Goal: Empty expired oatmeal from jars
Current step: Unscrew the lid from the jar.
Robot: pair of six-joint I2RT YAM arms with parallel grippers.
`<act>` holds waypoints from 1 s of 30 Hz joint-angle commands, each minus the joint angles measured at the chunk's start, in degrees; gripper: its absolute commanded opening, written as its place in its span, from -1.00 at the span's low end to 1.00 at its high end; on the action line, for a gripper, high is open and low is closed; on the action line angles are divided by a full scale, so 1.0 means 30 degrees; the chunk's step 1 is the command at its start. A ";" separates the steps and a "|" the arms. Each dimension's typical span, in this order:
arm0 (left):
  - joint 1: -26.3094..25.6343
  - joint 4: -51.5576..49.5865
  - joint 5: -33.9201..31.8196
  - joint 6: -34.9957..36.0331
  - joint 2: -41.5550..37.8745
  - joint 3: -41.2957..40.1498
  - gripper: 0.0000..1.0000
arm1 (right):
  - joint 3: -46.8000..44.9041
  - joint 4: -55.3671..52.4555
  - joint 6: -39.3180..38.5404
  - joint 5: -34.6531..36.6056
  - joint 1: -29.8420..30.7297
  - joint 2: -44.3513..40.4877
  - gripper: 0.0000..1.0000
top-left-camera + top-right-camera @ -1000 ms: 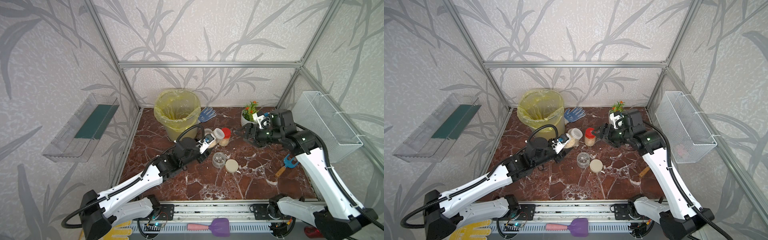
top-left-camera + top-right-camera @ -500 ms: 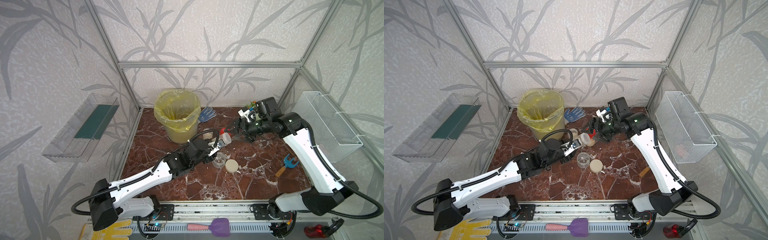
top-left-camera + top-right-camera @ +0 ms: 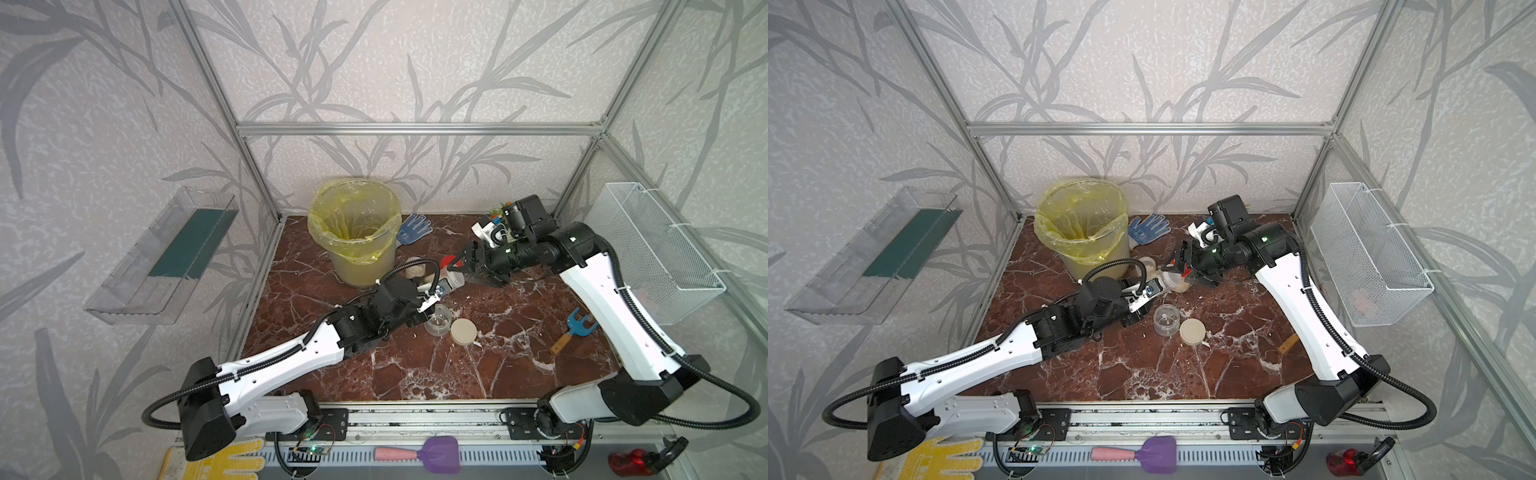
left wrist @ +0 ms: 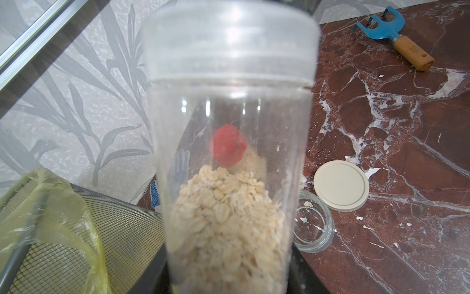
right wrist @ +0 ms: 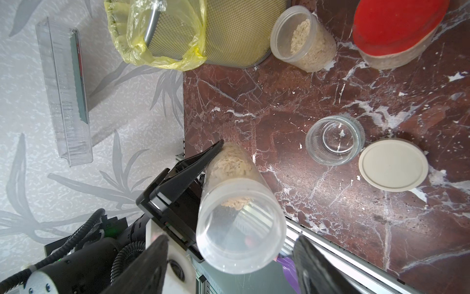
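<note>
Four jars: three stand on the red-brown marble worktop (image 3: pixel 457 374); one is held above it.
Left gripper (image 3: pixel 441 288): fingers (image 5: pixel 198 163) clenched on the lower body of the slim clear plastic jar with clear lid (image 5: pixel 239 203).
Held jar attitude: tilted close to level, lid end toward the right arm.
Pale beige oatmeal flakes (image 4: pixel 226 219): piled in the base half of the held jar; the lid half shows bare walls.
Right gripper (image 3: pixel 462 266): fingers (image 5: pixel 152 267) released and spread to either side of the held jar's lid; the right wrist view shows a gap on each side.
Second slim clear jar (image 5: pixel 302 38): upright, holding oatmeal, just beside the large mesh bucket with yellow plastic liner (image 3: pixel 353 232).
Red-capped clear jar (image 5: pixel 396 28): upright, near the second slim jar, with pale contents below the cap.
Squat clear glass jar (image 3: pixel 438 324): upright and open, with only a few crumbs inside.
Round beige lid (image 3: pixel 464 331): flat on the worktop, just beside the squat jar.
</note>
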 commanded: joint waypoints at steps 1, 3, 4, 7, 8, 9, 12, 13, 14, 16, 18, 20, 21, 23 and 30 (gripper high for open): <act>-0.0096 0.0534 -0.0045 0.0417 -0.0235 0.0631 -1.00 | -0.0119 -0.0067 -0.0523 -0.0318 0.0153 0.0224 0.53; -0.0122 0.0640 0.0045 0.0345 -0.0396 0.0544 -1.00 | -0.0395 0.0128 -0.0495 -0.0385 0.0175 0.0196 0.52; -0.0124 0.0664 0.0055 0.0356 -0.0414 0.0516 -1.00 | -0.0488 0.0247 -0.0486 -0.0494 0.0180 0.0195 0.50; -0.0118 0.0625 0.0052 0.0327 -0.0396 0.0561 -1.00 | -0.0638 0.0392 -0.0510 -0.0636 0.0227 0.0223 0.47; -0.0125 0.0651 0.0039 0.0320 -0.0414 0.0546 -1.00 | -0.0668 0.0444 -0.0512 -0.0636 0.0224 0.0196 0.43; -0.0125 0.0626 0.0076 0.0327 -0.0390 0.0546 -1.00 | -0.0670 0.0486 -0.0511 -0.0636 0.0235 0.0196 0.41; -0.0151 0.0669 0.0136 0.0326 -0.0400 0.0519 -1.00 | -0.0515 0.0420 -0.0609 -0.0771 0.0228 0.0224 0.30; -0.0154 0.0678 0.0187 0.0287 -0.0445 0.0513 -1.00 | -0.0493 0.0425 -0.0631 -0.0865 0.0237 0.0224 0.24; -0.0152 0.0734 0.0227 0.0298 -0.0446 0.0470 -1.00 | -0.0487 0.0471 -0.0626 -0.0885 0.0242 0.0224 0.16; -0.0154 0.0769 0.0446 0.0269 -0.0502 0.0423 -1.00 | -0.0487 0.0570 -0.1444 -0.1158 0.0221 0.0195 -0.09; -0.0125 0.0770 0.1075 0.0129 -0.0631 0.0367 -1.00 | -0.0351 0.0575 -0.2637 -0.2024 0.0293 0.0294 -0.42; -0.0074 0.0395 0.2130 -0.0807 -0.0807 0.0475 -1.00 | -0.0057 0.0167 -0.5306 -0.3051 0.0413 0.0469 -0.65; 0.0032 0.0361 0.3027 -0.1267 -0.0928 0.0386 -1.00 | 0.0077 -0.0206 -0.6703 -0.3148 0.0443 0.0516 -0.75; 0.0265 0.0592 0.4946 -0.2065 -0.1196 0.0125 -1.00 | -0.0080 -0.0268 -0.9045 -0.3694 0.0517 0.0313 -0.77; 0.0563 0.2108 0.7941 -0.3759 -0.1326 -0.0607 -1.00 | -0.2554 0.2596 -1.2085 -0.5696 0.0709 -0.0920 -0.78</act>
